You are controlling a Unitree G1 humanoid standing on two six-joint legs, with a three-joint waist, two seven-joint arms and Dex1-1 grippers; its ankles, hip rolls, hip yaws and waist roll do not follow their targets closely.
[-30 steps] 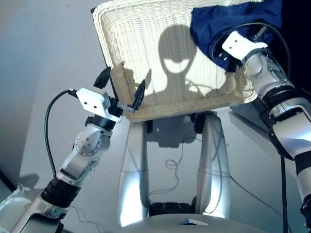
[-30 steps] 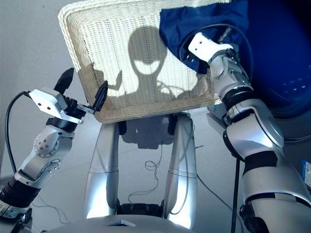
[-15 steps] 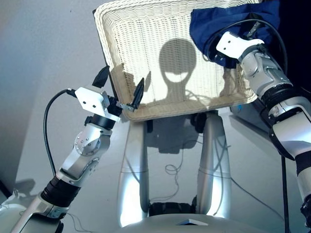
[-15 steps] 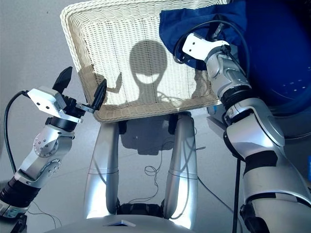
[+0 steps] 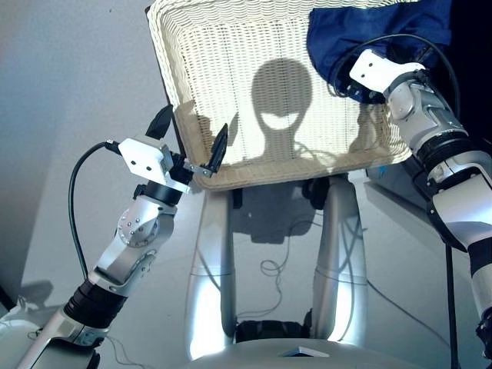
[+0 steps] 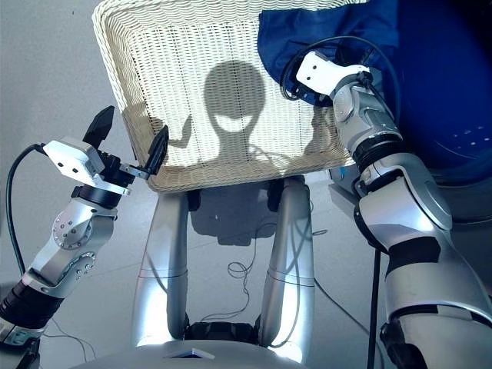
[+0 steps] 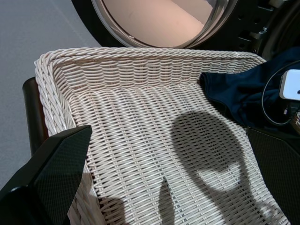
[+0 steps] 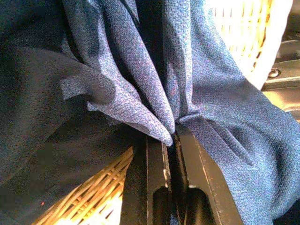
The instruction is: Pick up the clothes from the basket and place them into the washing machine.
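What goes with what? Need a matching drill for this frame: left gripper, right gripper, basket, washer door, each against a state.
Things:
1. left gripper
2. right gripper
3. wicker basket
4. washing machine door

States:
A. pinching a fold of the navy blue garment
B. behind the basket's far rim
C. open, straddling the near-left rim
D. mostly bare, cloth in one corner only

Pairs: 1-C, 2-A, 3-D, 4-B

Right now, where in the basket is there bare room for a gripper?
Most of the basket floor is bare weave, from its left rim by the left gripper to the navy garment. Crowded only at the far right corner, where the right gripper pinches that garment.
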